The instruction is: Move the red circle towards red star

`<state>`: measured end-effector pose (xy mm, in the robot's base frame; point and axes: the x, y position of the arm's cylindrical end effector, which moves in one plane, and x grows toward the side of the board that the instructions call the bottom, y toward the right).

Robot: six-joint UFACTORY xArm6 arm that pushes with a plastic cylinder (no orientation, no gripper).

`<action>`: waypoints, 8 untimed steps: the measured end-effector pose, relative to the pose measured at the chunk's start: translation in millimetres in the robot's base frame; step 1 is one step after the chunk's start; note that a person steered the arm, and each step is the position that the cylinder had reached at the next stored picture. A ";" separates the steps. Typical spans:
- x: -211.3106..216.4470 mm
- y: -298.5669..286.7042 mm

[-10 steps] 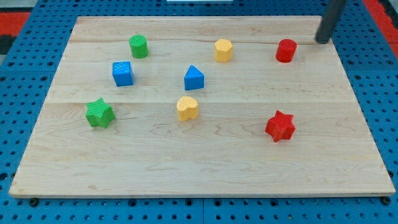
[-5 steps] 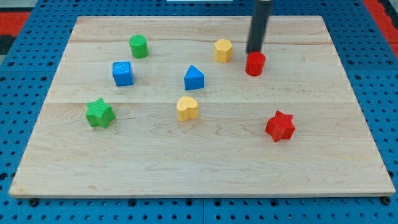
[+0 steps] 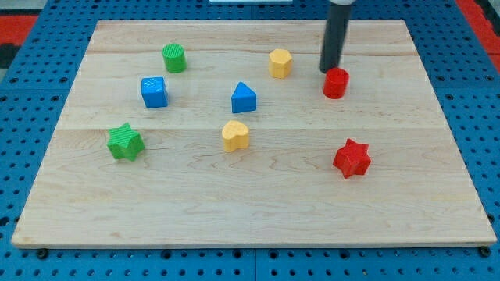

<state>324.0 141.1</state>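
1. Jawless, my tip [image 3: 329, 70] touches the red circle [image 3: 336, 83] on its upper-left edge.
2. From the circle, the red star [image 3: 351, 158] lies toward the view's bottom, slightly right, well apart.

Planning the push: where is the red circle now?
The red circle sits upper right on the board, just below my tip, right of the yellow hexagon, above the red star.
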 end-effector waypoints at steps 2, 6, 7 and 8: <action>17.6 8.4; 41.2 16.9; 59.0 16.9; 59.7 37.1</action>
